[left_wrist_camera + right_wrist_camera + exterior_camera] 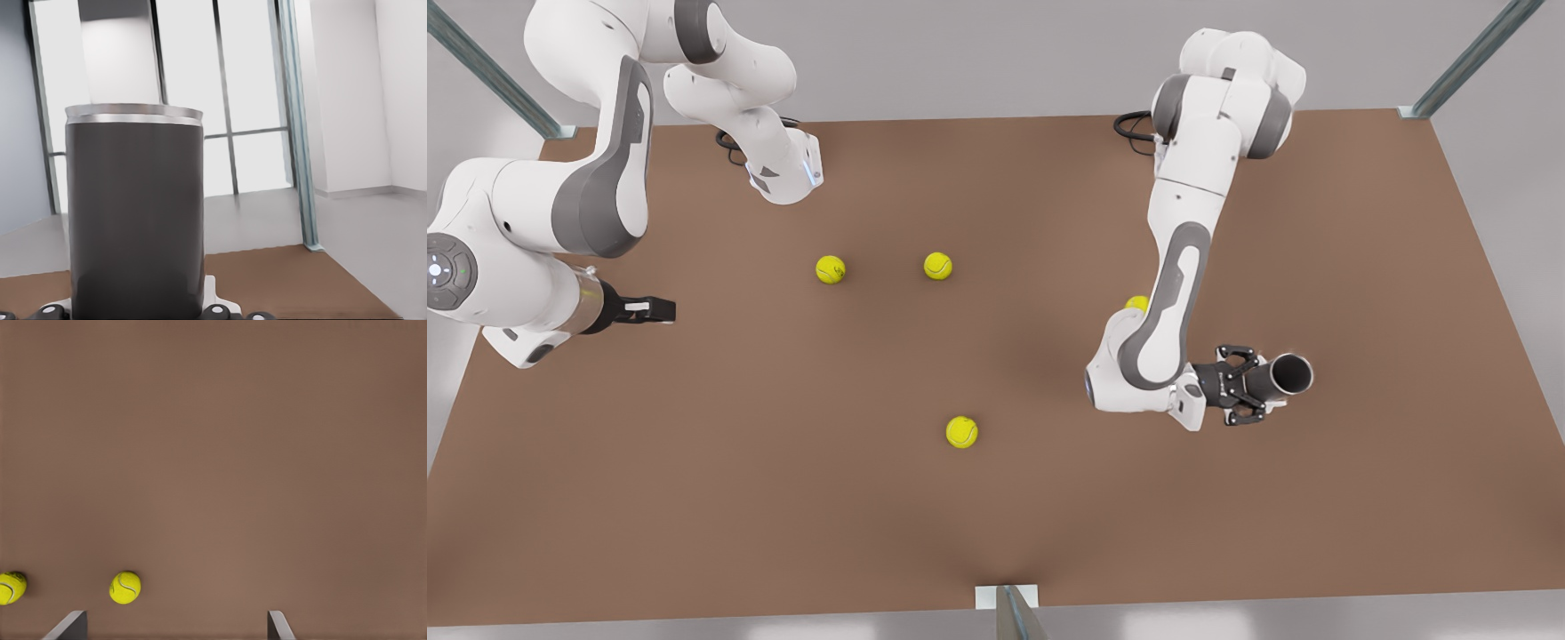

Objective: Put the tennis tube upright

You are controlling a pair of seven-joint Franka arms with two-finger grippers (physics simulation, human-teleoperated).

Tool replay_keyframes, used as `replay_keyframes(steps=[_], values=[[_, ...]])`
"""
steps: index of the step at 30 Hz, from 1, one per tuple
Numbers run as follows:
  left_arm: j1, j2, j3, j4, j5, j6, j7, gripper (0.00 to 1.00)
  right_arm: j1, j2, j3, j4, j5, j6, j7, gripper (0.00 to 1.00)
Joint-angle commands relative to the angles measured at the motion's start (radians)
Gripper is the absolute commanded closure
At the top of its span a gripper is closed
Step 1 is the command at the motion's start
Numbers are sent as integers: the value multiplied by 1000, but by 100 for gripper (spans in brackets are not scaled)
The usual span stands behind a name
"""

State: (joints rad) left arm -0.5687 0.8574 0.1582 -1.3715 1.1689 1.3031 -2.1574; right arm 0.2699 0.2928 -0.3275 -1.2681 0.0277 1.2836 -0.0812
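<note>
Grey metal, the tube [1288, 375] stands well in from the table's [996, 498] edge on the front view's right, its open mouth up, gripped around its side by the left gripper [1249, 384], seemingly to steady it as it is set upright. That arm is folded low with a level wrist, while the right gripper [660, 309] waits spread open above the table at the front view's left.

Glossy white arm [1183, 222] casings carry grey joint panels, black base cables and dark end effectors.
</note>
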Motion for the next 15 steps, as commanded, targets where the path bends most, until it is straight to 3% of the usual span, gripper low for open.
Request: replay_keyframes(steps=[1,9,15], values=[[3,18,1,0,-8,77,-432,31,0,-1,-1,-1,1,-1,-15,0],[3,40,1,-31,-23,107,-584,31,0,3,-1,-1,0,-1,-15,0],[-3,32,9,-81,-9,-15,-582,31,-2,3,-1,-2,1,-1,-17,0]])
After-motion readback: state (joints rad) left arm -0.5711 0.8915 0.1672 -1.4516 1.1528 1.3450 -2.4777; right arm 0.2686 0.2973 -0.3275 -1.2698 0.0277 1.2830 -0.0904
